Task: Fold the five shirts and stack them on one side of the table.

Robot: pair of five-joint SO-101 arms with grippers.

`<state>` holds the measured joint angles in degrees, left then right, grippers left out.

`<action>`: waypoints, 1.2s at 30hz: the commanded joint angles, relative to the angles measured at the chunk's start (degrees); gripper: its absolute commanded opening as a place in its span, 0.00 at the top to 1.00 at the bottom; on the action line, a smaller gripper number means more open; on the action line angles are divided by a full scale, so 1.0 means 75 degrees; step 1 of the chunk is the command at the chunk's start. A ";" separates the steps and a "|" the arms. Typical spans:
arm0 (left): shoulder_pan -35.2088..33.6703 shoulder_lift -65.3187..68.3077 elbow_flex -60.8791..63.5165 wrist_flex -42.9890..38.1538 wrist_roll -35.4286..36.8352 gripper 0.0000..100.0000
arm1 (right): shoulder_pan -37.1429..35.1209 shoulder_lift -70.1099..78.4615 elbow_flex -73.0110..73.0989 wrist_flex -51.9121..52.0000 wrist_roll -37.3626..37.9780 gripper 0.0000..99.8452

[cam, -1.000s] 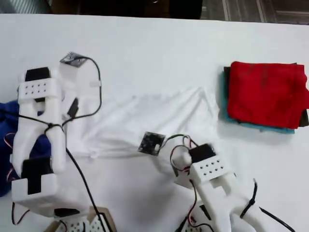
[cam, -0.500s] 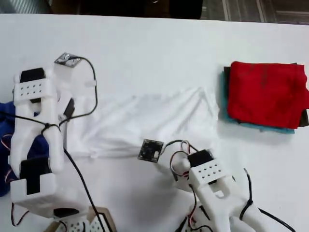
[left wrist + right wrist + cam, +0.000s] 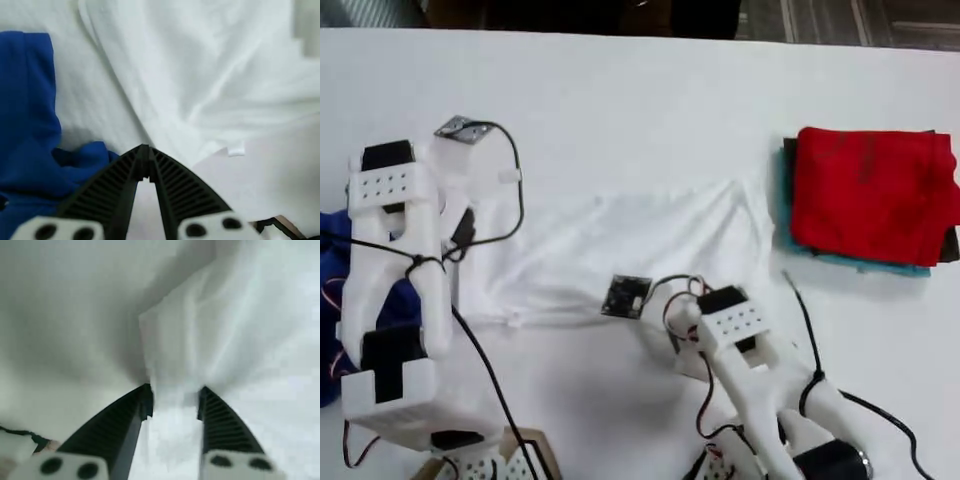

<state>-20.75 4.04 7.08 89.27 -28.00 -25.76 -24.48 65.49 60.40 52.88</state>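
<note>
- My left pincer (image 3: 145, 162) is closed. Its two black tips meet, and I see nothing caught between them. It hangs just over the place where the white shirt (image 3: 200, 65) borders the blue shirt (image 3: 27, 115).
- My right pincer (image 3: 175, 400) is open, its tips set apart. The edge of the white shirt (image 3: 240, 330) lies in the gap between them.
- In the high view my left arm (image 3: 395, 250) runs down the left side of the frame.
- My right arm (image 3: 750, 345) comes in from the lower right, with its wrist at the near edge of the white shirt.
- The white shirt (image 3: 630, 250) lies spread and wrinkled across the middle of the frame, between the two arms.
- The blue shirt (image 3: 330, 290) sits bunched at the left edge of the frame, partly under my left arm.
- The stack of folded shirts sits at the right of the frame, near the white shirt's right end. The red shirt (image 3: 875, 195) is on top, with a teal shirt (image 3: 785, 210) under it. A dark shirt (image 3: 947, 245) peeks out at the stack's right side.
- The white table (image 3: 620, 90) stretches bare towards the top of the frame.
</note>
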 commanded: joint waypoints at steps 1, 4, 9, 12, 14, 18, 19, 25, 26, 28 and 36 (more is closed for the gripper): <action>-0.0059 -0.0176 -0.0264 0.0070 0.0082 0.97 | -0.0018 0.0275 -0.0094 -0.0029 0.0082 0.97; -0.0059 -0.0164 -0.0264 0.0070 0.0070 0.97 | -0.0018 0.0275 -0.0352 0.0018 0.0082 0.98; -0.0059 -0.0117 -0.0252 0.0047 0.0059 0.97 | -0.0018 0.0275 -0.1067 0.0533 0.0094 0.98; -0.0047 -0.0105 -0.0252 0.0000 0.0059 0.97 | -0.0006 0.0275 -0.1793 0.1096 0.0328 0.98; -0.0035 -0.0105 -0.0252 0.0000 0.0059 0.97 | 0.0193 0.0299 -0.2368 0.1471 0.0621 0.98; -0.0023 -0.0105 -0.0252 0.0000 0.0059 0.97 | 0.0885 0.0358 -0.3493 0.1928 0.1078 0.98; -0.0023 -0.0105 -0.0252 0.0000 0.0059 0.97 | 0.1037 0.0358 -0.3716 0.1952 0.1196 0.98; 0.0000 -0.0094 -0.0088 -0.0047 0.0094 0.97 | 0.1190 0.0592 -0.4747 0.1858 0.1383 0.98; 0.0012 -0.0105 0.0041 -0.0141 0.0094 0.97 | 0.1155 0.0791 -0.4923 0.1741 0.1371 0.98; 0.0059 -0.0105 0.0451 -0.0410 0.0094 0.97 | 0.1155 0.1354 -0.5310 0.1506 0.1348 0.98; 0.0504 -0.0152 0.1717 -0.1524 0.0152 0.97 | 0.1190 0.4015 -0.7584 0.1459 0.1348 0.98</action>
<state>-18.55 4.04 18.95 79.69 -27.65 -17.32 1.19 15.56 71.56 62.81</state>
